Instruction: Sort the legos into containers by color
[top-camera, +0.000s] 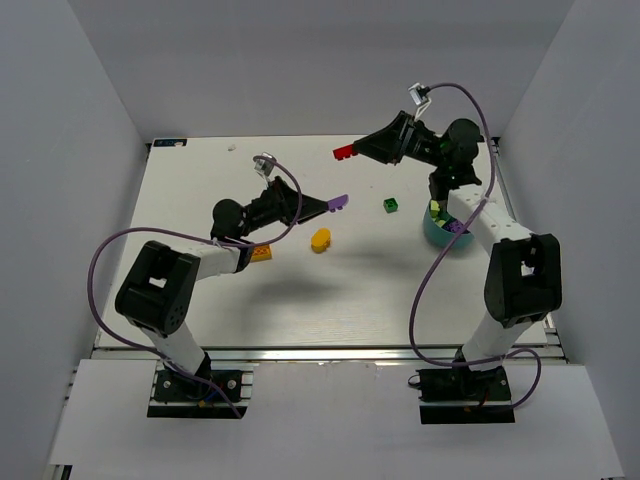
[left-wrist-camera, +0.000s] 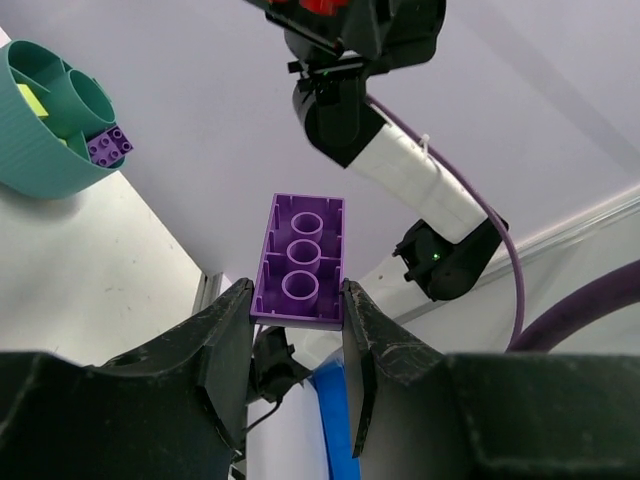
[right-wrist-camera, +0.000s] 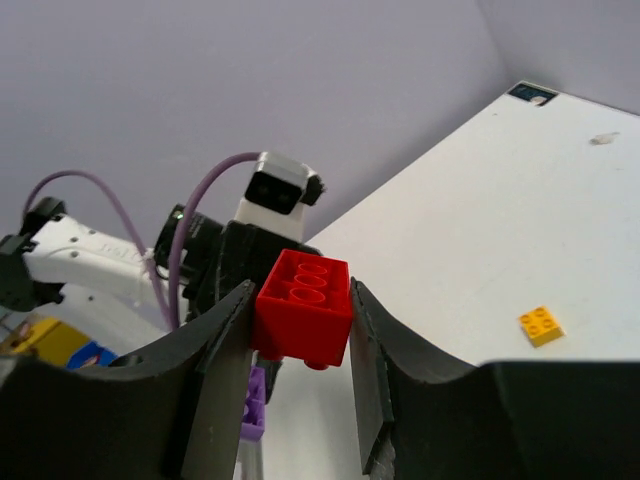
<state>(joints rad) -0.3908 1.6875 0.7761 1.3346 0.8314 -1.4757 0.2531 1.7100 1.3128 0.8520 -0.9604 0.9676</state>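
Observation:
My left gripper (top-camera: 327, 206) (left-wrist-camera: 297, 305) is shut on a purple brick (top-camera: 338, 202) (left-wrist-camera: 301, 260), held in the air with its hollow underside toward the wrist camera. My right gripper (top-camera: 357, 151) (right-wrist-camera: 300, 320) is shut on a red brick (top-camera: 344, 152) (right-wrist-camera: 304, 307), raised over the far part of the table. The teal bowl (top-camera: 437, 232) (left-wrist-camera: 40, 160) stands at the right by the right arm, with a purple brick (left-wrist-camera: 108, 146) and lime pieces (left-wrist-camera: 33, 100) inside. On the table lie a green brick (top-camera: 390, 205), an oval orange-yellow piece (top-camera: 320, 240) and an orange brick (top-camera: 261, 252) (right-wrist-camera: 540, 325).
White walls close in the table (top-camera: 330, 300) on three sides. Purple cables (top-camera: 120, 250) loop from both arms. The right arm's forearm (top-camera: 490, 225) lies just beside the bowl.

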